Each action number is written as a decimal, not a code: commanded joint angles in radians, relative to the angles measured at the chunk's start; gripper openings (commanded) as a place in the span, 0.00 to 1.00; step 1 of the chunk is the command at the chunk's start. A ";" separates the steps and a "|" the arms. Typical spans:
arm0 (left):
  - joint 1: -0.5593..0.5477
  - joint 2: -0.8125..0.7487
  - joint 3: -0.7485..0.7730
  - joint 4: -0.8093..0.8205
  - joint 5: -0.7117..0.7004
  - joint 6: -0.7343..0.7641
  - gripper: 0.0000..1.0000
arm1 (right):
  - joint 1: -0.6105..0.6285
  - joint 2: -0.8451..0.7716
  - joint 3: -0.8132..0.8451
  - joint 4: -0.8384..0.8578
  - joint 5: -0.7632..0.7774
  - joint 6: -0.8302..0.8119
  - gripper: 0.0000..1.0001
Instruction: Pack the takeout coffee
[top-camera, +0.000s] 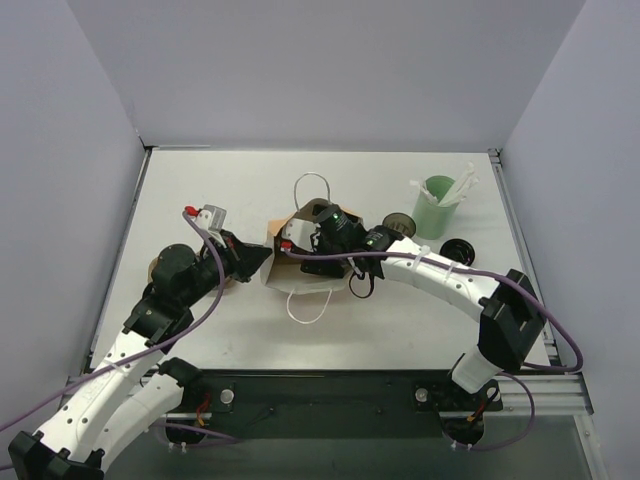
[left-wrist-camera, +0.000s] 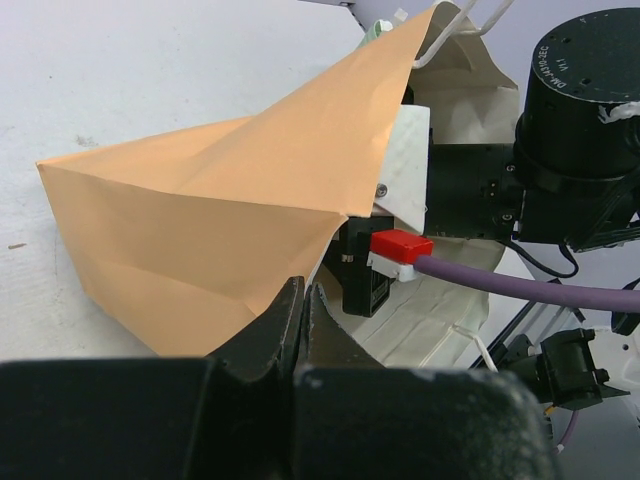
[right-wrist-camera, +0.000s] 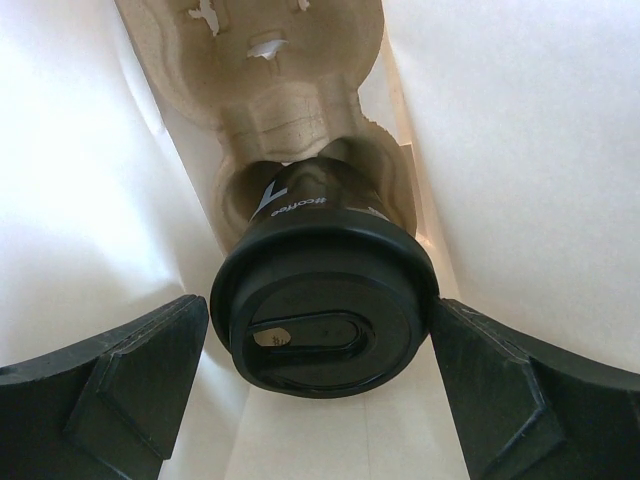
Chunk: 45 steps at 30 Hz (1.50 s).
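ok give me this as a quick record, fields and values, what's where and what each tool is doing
coffee: dark brown cylindrical cup with round black plastic lid, seated in a cell of the brown moulded-pulp tray
tray: inside the tan paper bag, which stands upright
left tool: shut on the bag's edge
right tool: open, inside the bag, fingers flanking the lid
outside the bag: pale green cup with white sticks, standing far right, apart from the bag

Takeout coffee (right-wrist-camera: 325, 300) — dark (black lid on) — seated in pulp tray (right-wrist-camera: 285, 100).
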<state>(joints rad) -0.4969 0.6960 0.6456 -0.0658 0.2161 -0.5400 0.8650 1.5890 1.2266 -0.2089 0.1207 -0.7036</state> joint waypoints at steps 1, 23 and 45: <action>-0.003 0.013 0.058 -0.045 0.031 -0.003 0.00 | -0.026 -0.057 0.068 -0.009 0.005 0.041 1.00; -0.002 0.030 0.095 -0.068 0.026 -0.005 0.00 | -0.047 -0.027 0.131 -0.078 -0.032 0.069 1.00; -0.003 0.053 0.201 -0.253 -0.041 -0.153 0.00 | -0.041 -0.015 0.172 -0.193 -0.092 0.153 0.95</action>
<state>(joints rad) -0.4969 0.7612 0.8223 -0.2600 0.1764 -0.6445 0.8440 1.5894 1.3563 -0.3965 -0.0048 -0.6201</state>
